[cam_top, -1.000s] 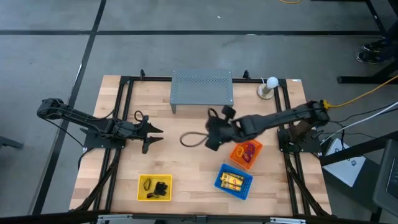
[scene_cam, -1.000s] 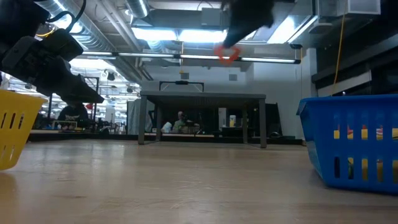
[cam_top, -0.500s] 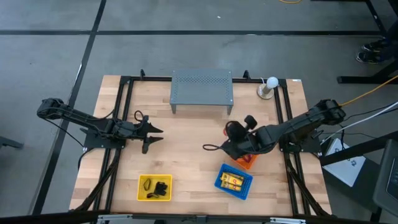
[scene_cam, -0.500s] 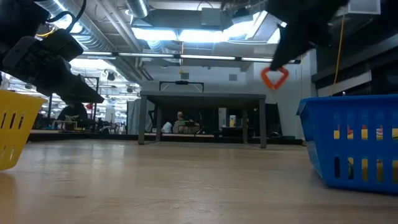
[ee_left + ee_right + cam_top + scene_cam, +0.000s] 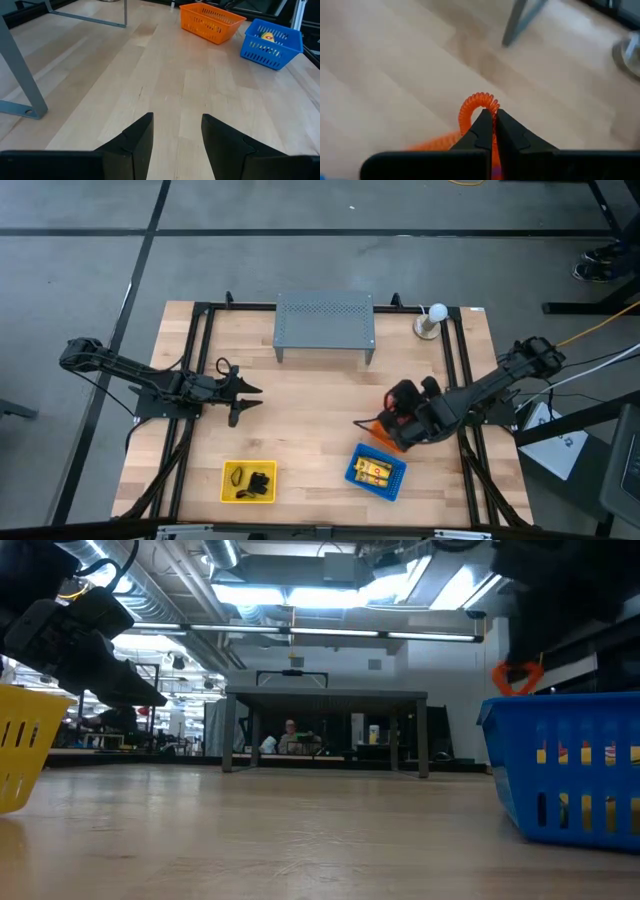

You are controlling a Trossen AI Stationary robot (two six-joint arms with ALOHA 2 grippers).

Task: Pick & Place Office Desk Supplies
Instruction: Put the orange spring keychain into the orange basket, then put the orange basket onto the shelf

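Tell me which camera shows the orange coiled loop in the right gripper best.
The right wrist view: the orange coiled loop sits pinched between the right gripper fingertips. The low view shows it small, above the blue basket. The high view barely shows it; the left wrist view, not at all.

The table [image 5: 310, 430] is pale planked wood, smooth with a soft sheen. The shelf [image 5: 324, 319] is grey perforated metal, matt. Orange basket [image 5: 212, 22], blue basket [image 5: 271, 43] and yellow basket [image 5: 248, 481] are slotted plastic. The orange loop [image 5: 475, 107] is coiled, glossy plastic.
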